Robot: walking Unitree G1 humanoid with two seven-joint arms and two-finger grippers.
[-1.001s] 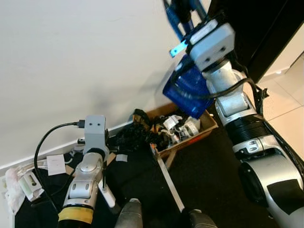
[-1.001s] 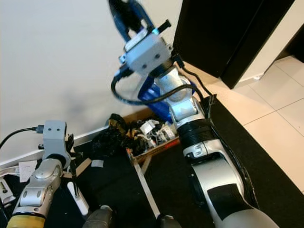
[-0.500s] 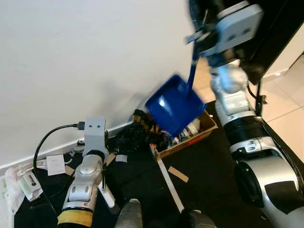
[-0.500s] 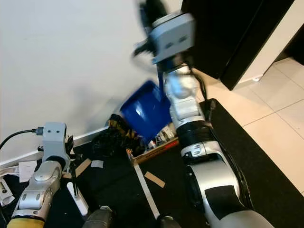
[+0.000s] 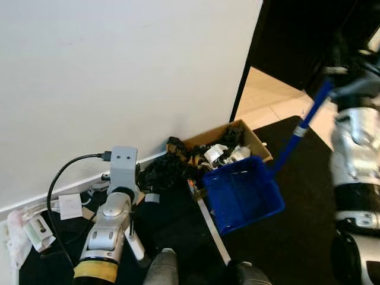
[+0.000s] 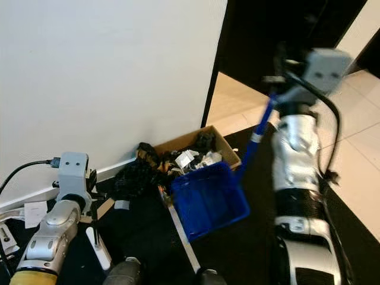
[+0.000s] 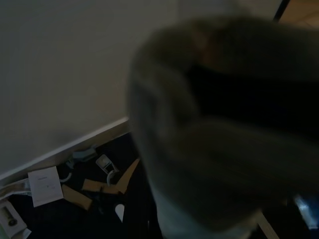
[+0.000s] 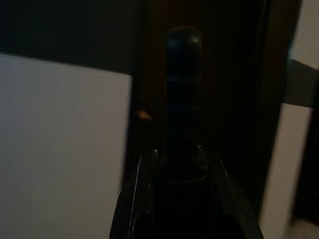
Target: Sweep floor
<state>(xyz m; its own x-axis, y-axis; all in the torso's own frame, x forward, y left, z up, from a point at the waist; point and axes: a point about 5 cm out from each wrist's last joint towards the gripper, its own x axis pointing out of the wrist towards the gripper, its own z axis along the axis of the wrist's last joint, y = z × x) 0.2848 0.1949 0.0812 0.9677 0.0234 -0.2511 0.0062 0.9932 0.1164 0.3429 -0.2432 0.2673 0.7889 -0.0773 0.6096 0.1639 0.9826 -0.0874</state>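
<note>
Swinging low on its long handle, the blue plastic dustpan [image 5: 242, 193] hangs with its tray just in front of the open brown cardboard box [image 5: 256, 144] stuffed with scraps, over the black floor mat [image 5: 285, 237]. The right hand [image 8: 180, 164] is up high beside the dark doorway; the right wrist view shows its two black fingers clamped either side of the dark rounded handle end, so the grip looks firm. The pan's mouth faces up and towards the robot, slightly tilted, and whether its lip touches the mat is hard to tell.

The left arm [image 5: 110, 222] sits low near the white wall, above a thin white stick [image 5: 212, 228] lying across the mat and paper bits by the skirting. Its left wrist view is blurred by something close to the lens, so I cannot tell whether that hand is apart or together.

To do this well, I'd judge the pan needs to come down level, front lip flat on the mat with no gap, and kept clear of the box edge. A steady wrist matters: with such a long handle, a small twist up top would swing the tray wide.
</note>
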